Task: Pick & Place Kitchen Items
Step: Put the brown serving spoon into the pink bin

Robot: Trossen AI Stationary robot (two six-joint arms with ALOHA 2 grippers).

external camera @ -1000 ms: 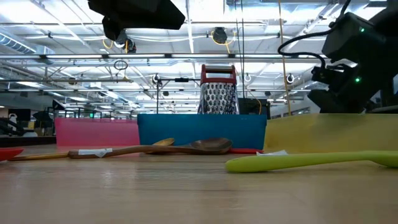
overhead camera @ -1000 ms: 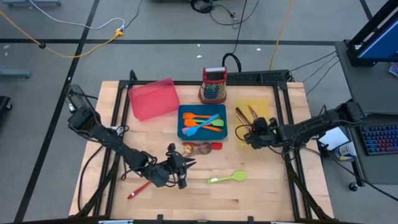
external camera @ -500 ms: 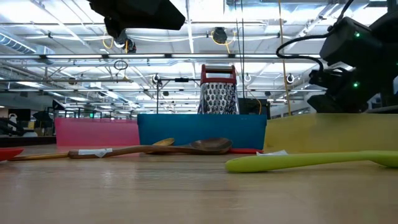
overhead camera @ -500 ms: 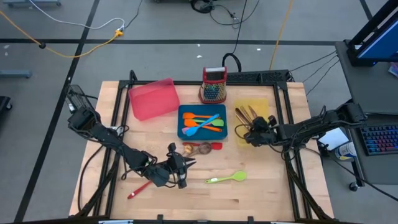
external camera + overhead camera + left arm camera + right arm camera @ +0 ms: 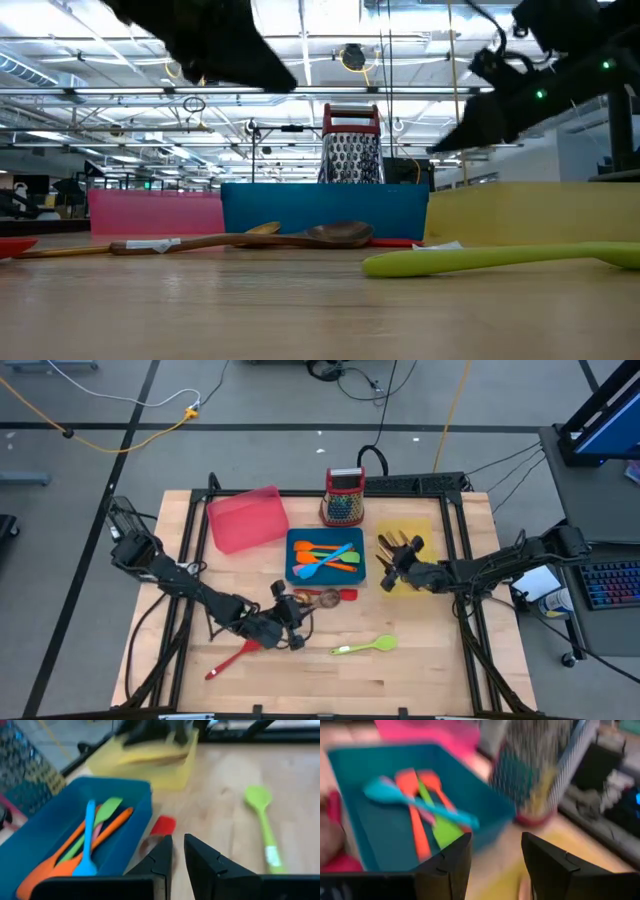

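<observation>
blurred: we cannot read the grater (image 5: 540, 775) in the right wrist view | hidden: blue tray (image 5: 325, 212) wall screens its contents in our low view | cut off: red spatula (image 5: 12, 246) at the edge

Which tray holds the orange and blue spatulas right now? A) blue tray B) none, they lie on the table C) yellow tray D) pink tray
A: the high view shows the orange and blue spatulas lying inside the blue tray, between the pink tray and the yellow tray; the left wrist view shows them there too.
</observation>
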